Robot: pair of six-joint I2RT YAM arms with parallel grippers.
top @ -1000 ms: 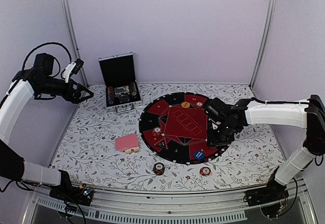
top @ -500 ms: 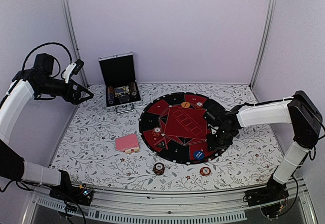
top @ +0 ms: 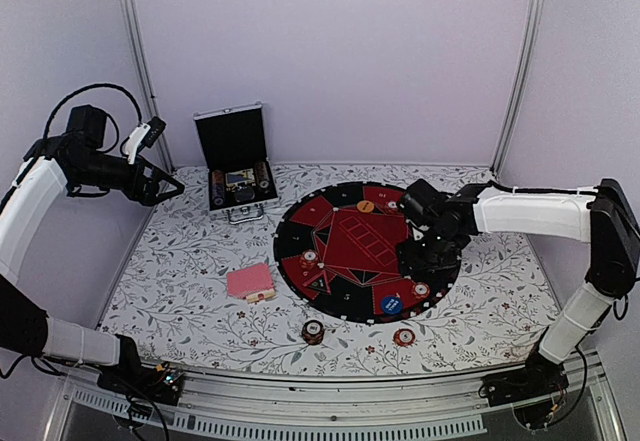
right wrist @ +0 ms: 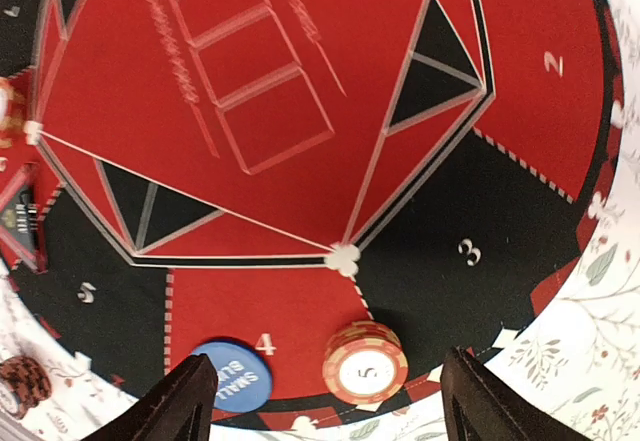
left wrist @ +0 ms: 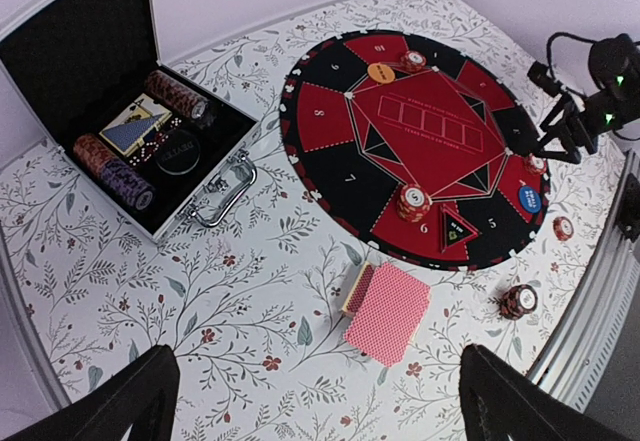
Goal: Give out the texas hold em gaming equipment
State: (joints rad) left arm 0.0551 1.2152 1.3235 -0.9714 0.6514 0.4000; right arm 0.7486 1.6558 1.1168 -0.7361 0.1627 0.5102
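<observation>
The round mat [top: 355, 236] lay mid-table, right of centre on the table [top: 190, 281]. The open case [top: 238, 186] stood toward the far left corner. The deck of cards [top: 250, 281] sat just left of the mat.

On the mat stood the left chip stack [top: 311, 258], the far chip stack [top: 392, 204] and the right chip stack [top: 421, 288]. The right one was just right of the small blind disc [top: 391, 304].

Off the mat, by the table's near edge, stood the near-left chip stack [top: 313, 332] and the near-right chip stack [top: 404, 337].

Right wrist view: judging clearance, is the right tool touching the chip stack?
Apart. Right wrist view shows bare mat on both sides of the chip stack, within the open right tool.
</observation>
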